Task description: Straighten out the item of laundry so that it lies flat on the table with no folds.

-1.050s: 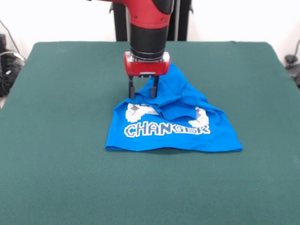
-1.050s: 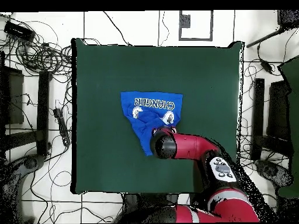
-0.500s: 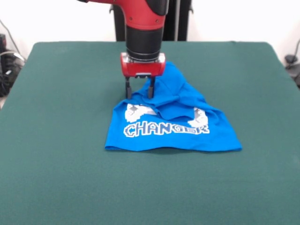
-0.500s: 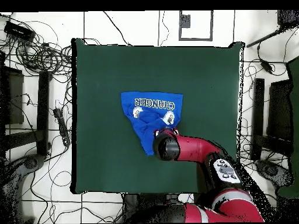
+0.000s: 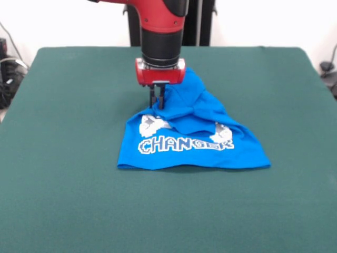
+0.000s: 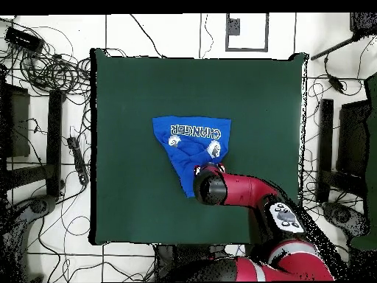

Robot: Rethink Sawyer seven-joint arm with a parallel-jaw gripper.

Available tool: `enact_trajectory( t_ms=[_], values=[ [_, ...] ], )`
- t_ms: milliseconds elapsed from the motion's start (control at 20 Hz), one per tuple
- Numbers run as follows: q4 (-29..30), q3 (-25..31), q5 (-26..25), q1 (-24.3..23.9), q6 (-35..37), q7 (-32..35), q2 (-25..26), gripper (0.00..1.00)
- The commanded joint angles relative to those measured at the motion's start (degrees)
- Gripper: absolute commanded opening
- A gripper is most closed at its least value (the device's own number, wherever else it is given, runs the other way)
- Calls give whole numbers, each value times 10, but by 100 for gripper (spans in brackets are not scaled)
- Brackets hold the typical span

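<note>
The item of laundry [image 5: 197, 147], a bright blue T-shirt with white "CHANGER" lettering, lies crumpled near the middle of the dark green table [image 5: 68, 158]. Its near hem lies flat while the far part is folded over and bunched into a ridge. My gripper [image 5: 157, 105] points straight down at the shirt's far left fold, its fingers closed together on a pinch of blue cloth. In the overhead view the shirt [image 6: 190, 140] narrows toward the arm, and the red wrist [image 6: 210, 188] covers the gripper.
The table [image 6: 125, 88] has wide bare felt on every side of the shirt. Cables and equipment [image 6: 44, 66] lie on the floor beyond the table's edges.
The fingers, spread apart over the fold before, have closed on the cloth. The fabric near them has bunched slightly and the print's top is more covered.
</note>
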Motion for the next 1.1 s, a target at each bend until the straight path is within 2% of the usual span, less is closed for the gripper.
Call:
enact_trajectory(
  t_ms=[50, 1100],
  values=[
    [44, 33, -6, 8, 4, 76, 6, 0],
    [46, 26, 25, 47, 45, 97, -21, 0]
  ],
)
